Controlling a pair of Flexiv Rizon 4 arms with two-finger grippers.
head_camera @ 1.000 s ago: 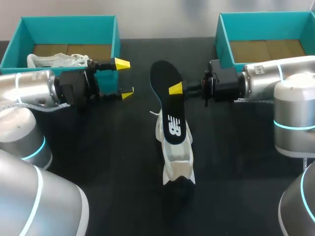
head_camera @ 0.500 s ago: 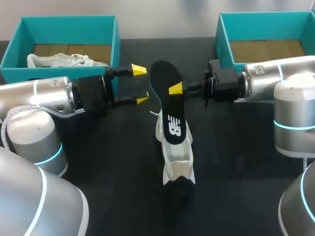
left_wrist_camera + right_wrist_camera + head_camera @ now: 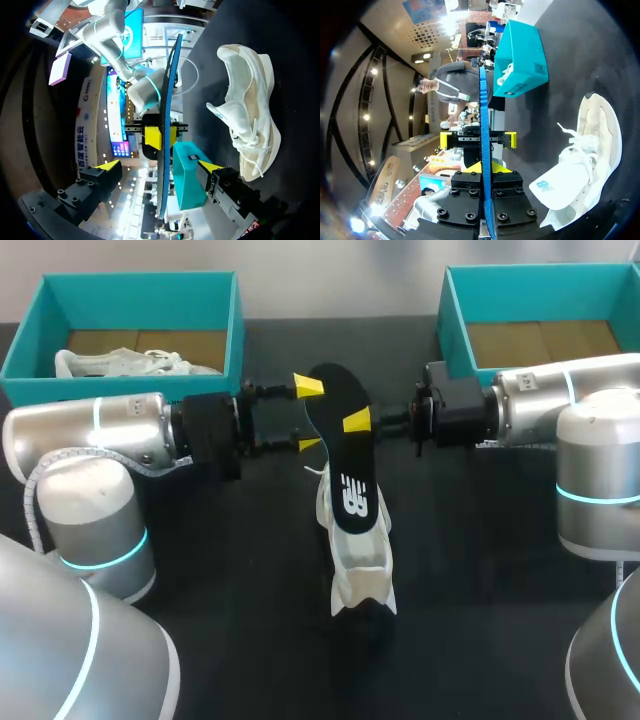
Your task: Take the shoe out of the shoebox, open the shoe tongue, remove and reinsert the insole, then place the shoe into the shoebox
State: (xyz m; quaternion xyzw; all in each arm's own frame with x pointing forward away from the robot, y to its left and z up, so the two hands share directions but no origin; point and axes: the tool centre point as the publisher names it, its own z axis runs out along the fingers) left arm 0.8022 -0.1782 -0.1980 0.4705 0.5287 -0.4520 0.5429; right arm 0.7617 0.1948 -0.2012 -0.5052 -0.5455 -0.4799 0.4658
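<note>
A black insole (image 3: 338, 445) with a blue underside is held flat above the table, and my right gripper (image 3: 352, 424) is shut on it from the right. My left gripper (image 3: 310, 415) is open at the insole's left edge, one yellow tip on each side of it. Seen from the left wrist, the insole (image 3: 167, 100) runs edge-on between my open left gripper (image 3: 159, 167), with the right gripper (image 3: 152, 137) behind it. In the right wrist view the insole (image 3: 482, 115) is clamped in my right gripper (image 3: 484, 175). The white shoe (image 3: 357, 555) lies under the insole.
A teal shoebox (image 3: 236, 330) at the back left holds a second white shoe (image 3: 130, 362). Another teal shoebox (image 3: 455, 325) stands at the back right behind my right arm. Dark table surface lies in front of the shoe.
My left arm has moved to the right, bringing its open fingers from beside the left box up to the insole's edge. The right arm, insole and shoe have not moved.
</note>
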